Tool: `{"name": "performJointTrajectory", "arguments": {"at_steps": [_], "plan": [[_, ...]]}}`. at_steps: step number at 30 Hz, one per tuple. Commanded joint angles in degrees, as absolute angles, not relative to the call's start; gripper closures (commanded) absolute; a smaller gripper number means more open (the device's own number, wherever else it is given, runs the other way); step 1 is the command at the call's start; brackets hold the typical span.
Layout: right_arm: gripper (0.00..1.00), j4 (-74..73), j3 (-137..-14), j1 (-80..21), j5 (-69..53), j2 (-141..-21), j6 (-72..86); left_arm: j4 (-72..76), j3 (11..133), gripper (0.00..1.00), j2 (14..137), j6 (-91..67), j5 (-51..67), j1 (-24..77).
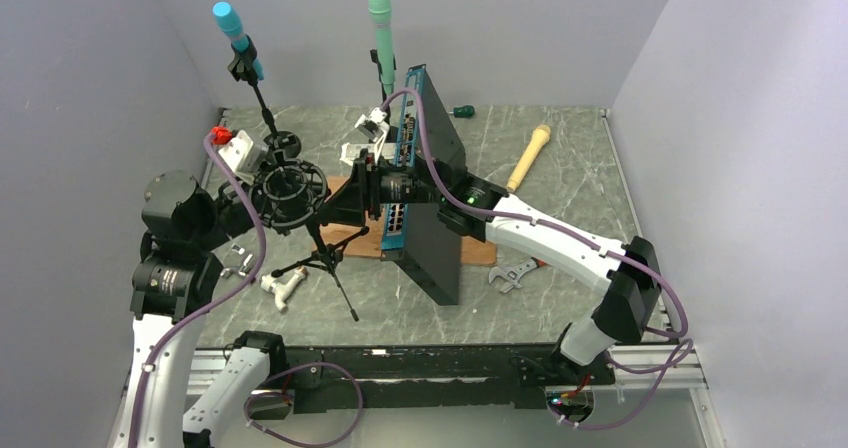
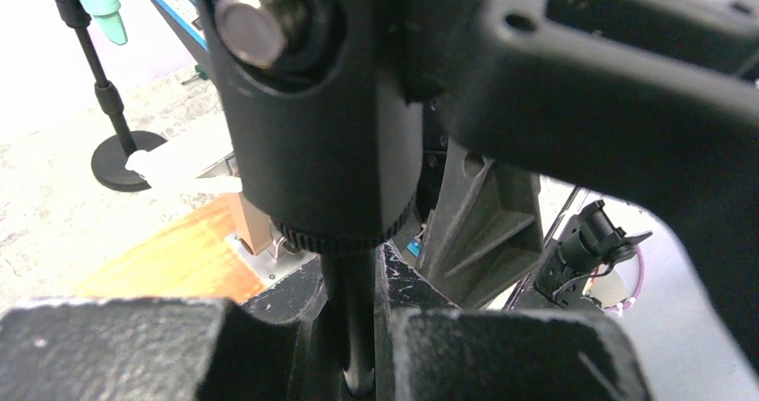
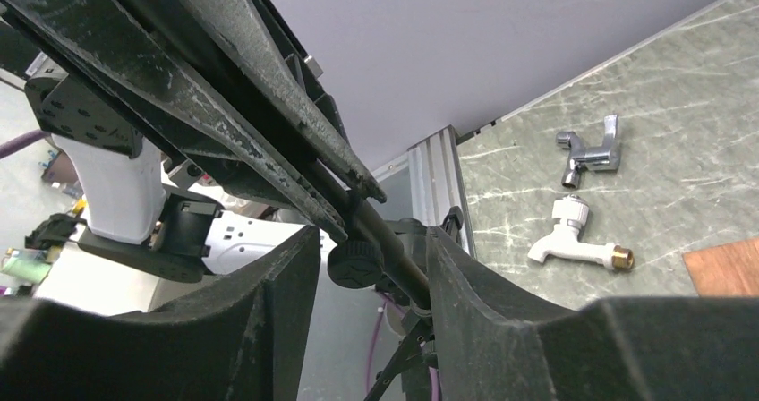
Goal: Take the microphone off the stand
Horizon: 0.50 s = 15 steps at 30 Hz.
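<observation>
A black microphone (image 1: 289, 185) sits in a round shock mount (image 1: 316, 183) on a black tripod stand (image 1: 325, 258) at the centre left. My left gripper (image 1: 290, 216) is shut on the stand's thin pole (image 2: 351, 311), just under a thick black cylinder (image 2: 322, 132) in the left wrist view. My right gripper (image 1: 328, 206) reaches in from the right beside the mount. In the right wrist view it is open (image 3: 371, 267), with the stand's pole (image 3: 394, 258) and a black knob (image 3: 355, 262) between its fingers. The pole lies close to the right-hand finger (image 3: 483, 302).
A blue and black network switch (image 1: 432, 203) stands on edge on a wooden board (image 1: 475, 253). A teal microphone (image 1: 236, 30) and a green one (image 1: 380, 23) stand at the back. A yellow microphone (image 1: 528, 156), a wrench (image 1: 512, 274), a white tap (image 1: 282, 286) and a chrome tap (image 3: 591, 150) lie on the table.
</observation>
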<state>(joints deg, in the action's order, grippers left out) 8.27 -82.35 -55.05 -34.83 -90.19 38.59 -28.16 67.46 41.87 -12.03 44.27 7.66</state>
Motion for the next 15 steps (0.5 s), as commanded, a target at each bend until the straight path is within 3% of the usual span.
{"name": "performJointTrajectory", "arguments": {"at_steps": [1,8,11,15], "plan": [[0.52,12.30,-81.67,-55.53,-36.53,-88.77,38.67,-22.53,68.35,1.00,41.82,-15.30,45.59,7.65],[0.60,11.84,-79.52,-55.98,-35.27,-87.09,37.23,-23.96,69.42,1.00,41.85,-14.89,43.69,7.65],[0.71,11.25,-79.28,-56.05,-34.52,-86.98,36.00,-23.76,69.19,1.00,42.10,-14.97,43.63,7.65],[0.96,12.12,-78.60,-56.29,-34.32,-87.01,34.06,-23.95,69.54,1.00,42.25,-15.83,43.19,7.64]]}}
